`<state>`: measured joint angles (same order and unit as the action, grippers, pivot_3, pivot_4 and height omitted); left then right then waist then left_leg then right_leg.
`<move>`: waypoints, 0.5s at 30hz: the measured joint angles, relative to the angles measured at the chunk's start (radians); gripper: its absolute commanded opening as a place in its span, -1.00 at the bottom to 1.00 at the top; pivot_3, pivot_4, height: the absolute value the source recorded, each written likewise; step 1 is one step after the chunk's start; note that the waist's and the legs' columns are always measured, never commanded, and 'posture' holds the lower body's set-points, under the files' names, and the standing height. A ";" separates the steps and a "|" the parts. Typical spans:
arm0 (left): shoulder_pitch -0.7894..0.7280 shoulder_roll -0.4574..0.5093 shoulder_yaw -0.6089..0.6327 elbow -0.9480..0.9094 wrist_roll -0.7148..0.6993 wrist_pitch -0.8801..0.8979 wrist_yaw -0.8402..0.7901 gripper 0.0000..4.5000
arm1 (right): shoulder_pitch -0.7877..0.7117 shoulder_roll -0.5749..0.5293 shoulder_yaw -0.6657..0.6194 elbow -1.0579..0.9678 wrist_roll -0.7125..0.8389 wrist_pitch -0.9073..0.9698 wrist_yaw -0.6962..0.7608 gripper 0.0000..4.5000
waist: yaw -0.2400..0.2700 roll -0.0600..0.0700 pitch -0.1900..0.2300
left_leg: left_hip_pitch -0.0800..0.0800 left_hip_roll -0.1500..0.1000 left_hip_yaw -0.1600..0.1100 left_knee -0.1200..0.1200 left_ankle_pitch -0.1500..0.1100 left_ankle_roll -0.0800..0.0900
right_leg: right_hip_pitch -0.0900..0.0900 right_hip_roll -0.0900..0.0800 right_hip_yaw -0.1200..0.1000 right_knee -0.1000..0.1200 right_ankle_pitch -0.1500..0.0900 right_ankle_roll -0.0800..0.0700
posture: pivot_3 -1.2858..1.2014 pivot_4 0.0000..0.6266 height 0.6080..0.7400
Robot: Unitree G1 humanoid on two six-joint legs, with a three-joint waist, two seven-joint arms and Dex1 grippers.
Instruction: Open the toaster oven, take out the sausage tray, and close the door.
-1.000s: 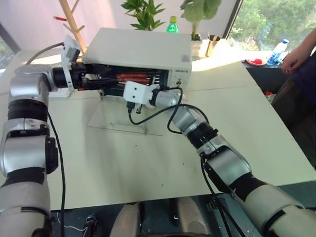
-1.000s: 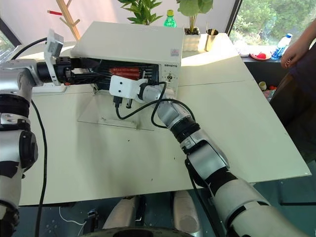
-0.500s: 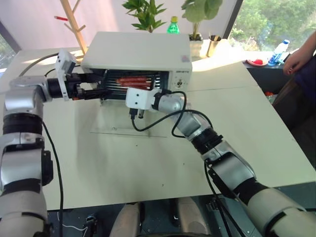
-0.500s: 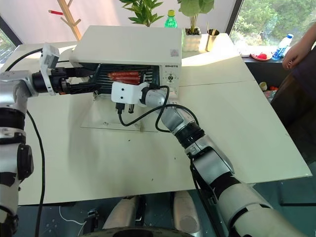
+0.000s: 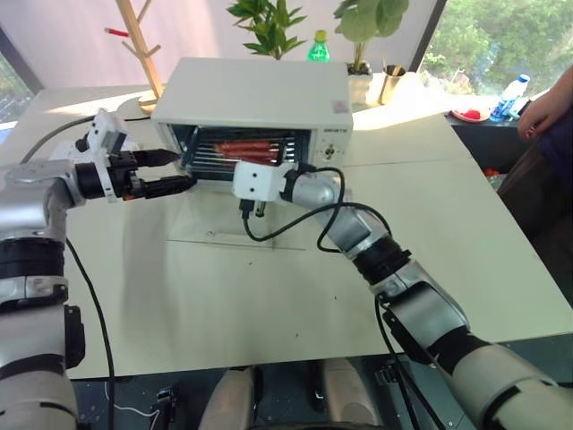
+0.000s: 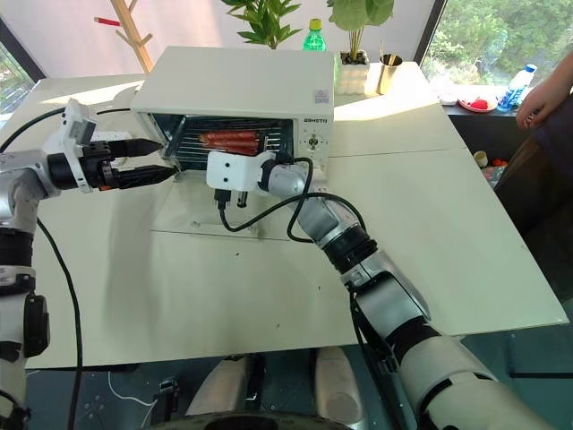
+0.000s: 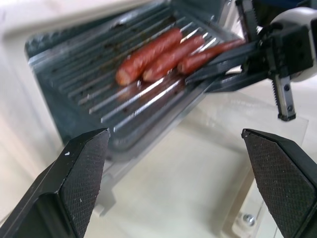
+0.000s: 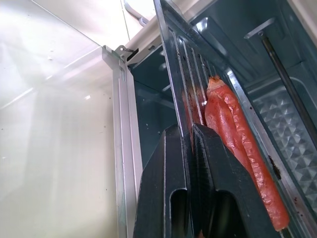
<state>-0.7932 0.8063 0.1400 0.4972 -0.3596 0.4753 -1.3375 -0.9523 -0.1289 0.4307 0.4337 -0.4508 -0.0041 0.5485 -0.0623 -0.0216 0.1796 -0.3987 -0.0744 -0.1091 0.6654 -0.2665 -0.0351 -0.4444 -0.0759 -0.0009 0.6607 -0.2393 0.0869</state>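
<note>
The cream-white toaster oven (image 5: 260,90) stands at the back of the table. Its glass door (image 5: 240,224) lies folded down flat in front of it. In the mouth sits the sausage tray (image 7: 124,99), a shiny metal tray with a wire rack and three reddish sausages (image 7: 163,54), its front edge sticking out a little. My right gripper (image 8: 190,139) is shut on the tray's front rim beside a sausage. My left gripper (image 5: 177,170) hangs open just left of the oven mouth and touches nothing.
Behind the oven are a green bottle (image 5: 317,47), potted plants (image 5: 269,22) and a metal cup (image 5: 391,82). A wooden stand (image 5: 143,45) rises at the back left. A person's hand (image 5: 542,107) rests at the far right edge, near a red dish (image 5: 466,113).
My left gripper has drawn back out of the oven mouth, to the left and lower, still open. The right gripper keeps its hold on the tray. The camera view has shifted.
</note>
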 measured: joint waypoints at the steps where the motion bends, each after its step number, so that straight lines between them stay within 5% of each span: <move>1: -0.013 -0.001 -0.002 0.006 -0.001 0.003 -0.001 1.00 | 0.002 -0.002 0.001 -0.004 -0.001 0.000 0.000 -1.00 | 0.001 0.000 0.000 | 0.000 0.000 0.000 0.000 0.000 0.000 | 0.000 0.000 0.000 0.000 0.000 0.000 | 0.03 -0.52 1.00; 15: -0.215 -0.025 -0.051 0.249 0.047 -0.078 -0.046 1.00 | 0.087 -0.058 0.014 -0.160 -0.007 0.012 0.026 -1.00 | 0.017 -0.001 0.000 | 0.000 0.000 0.000 0.000 0.000 0.000 | 0.000 0.000 0.000 -0.003 0.000 0.000 | 0.03 -0.52 1.00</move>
<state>-1.0086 0.7808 0.0895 0.7459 -0.3124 0.3978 -1.3837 -0.8657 -0.1871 0.4443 0.2736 -0.4581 0.0075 0.5750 -0.0451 -0.0222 0.1798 -0.3985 -0.0748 -0.1086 0.6654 -0.2664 -0.0352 -0.4440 -0.0756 -0.0011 0.6580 -0.2393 0.0869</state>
